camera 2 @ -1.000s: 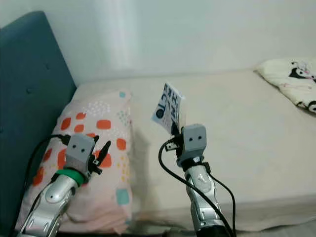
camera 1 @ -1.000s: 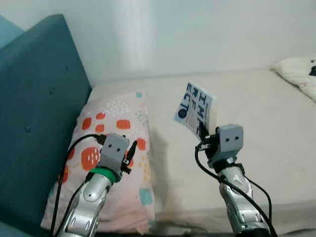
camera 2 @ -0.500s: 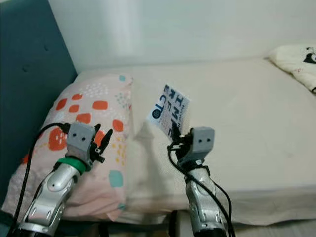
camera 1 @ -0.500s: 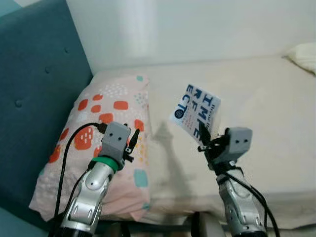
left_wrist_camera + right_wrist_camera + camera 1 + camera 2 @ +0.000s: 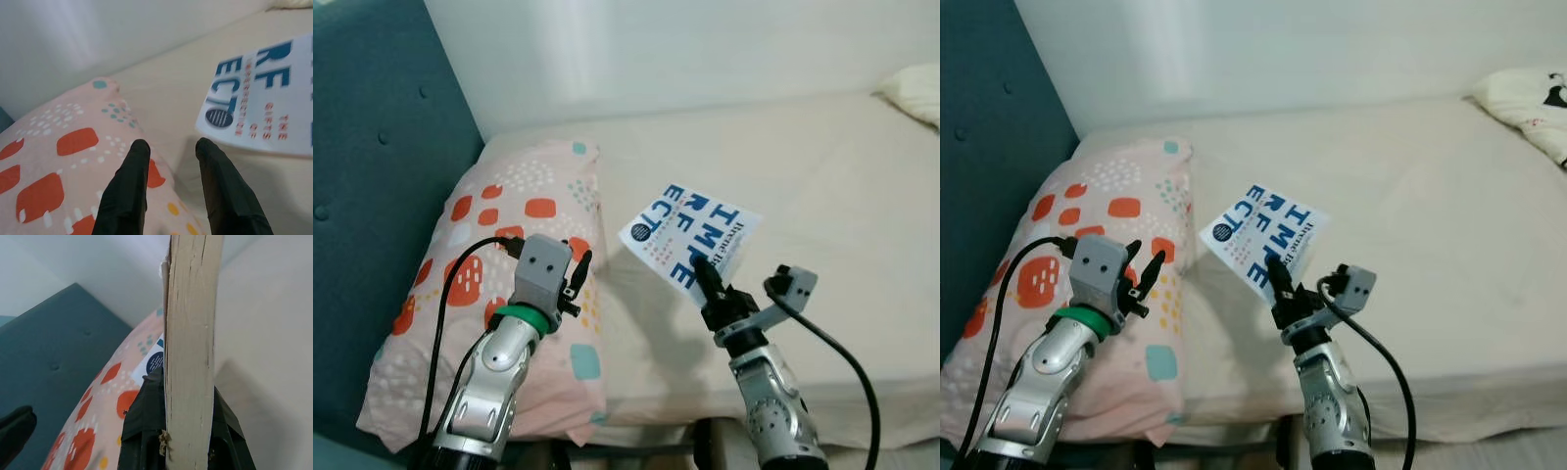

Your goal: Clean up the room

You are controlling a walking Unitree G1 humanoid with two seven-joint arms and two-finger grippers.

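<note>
While your right claw point(image 5: 703, 277) pinches the book point(image 5: 690, 238) by its bottom edge, the book hangs in the air over the bed point(image 5: 822, 186), near the front edge and just beside the pillow point(image 5: 524, 211). A second ago the book stood almost straight up in the claw. Now it has tipped over, so its white cover with the big blue letters faces up at you. The wrist has turned too, and its grey camera box now sticks out to the side. In the right wrist view you see the book's page edge squeezed tight between the two black fingers point(image 5: 142, 431).

Your left claw point(image 5: 576, 277) floats over the pillow at the head end of the bed, next to the blue headboard point(image 5: 372, 147). Its fingers point(image 5: 124, 191) are spread apart and hold nothing.

You look to be carrying the book away, so the bed is nearly tidy here. The pillow lies flat in its place. Another soft thing point(image 5: 1528, 103) rests at the far corner of the bed. A thin book held by one edge could slip, so I think you should move slowly and find a spot to put it down.
</note>
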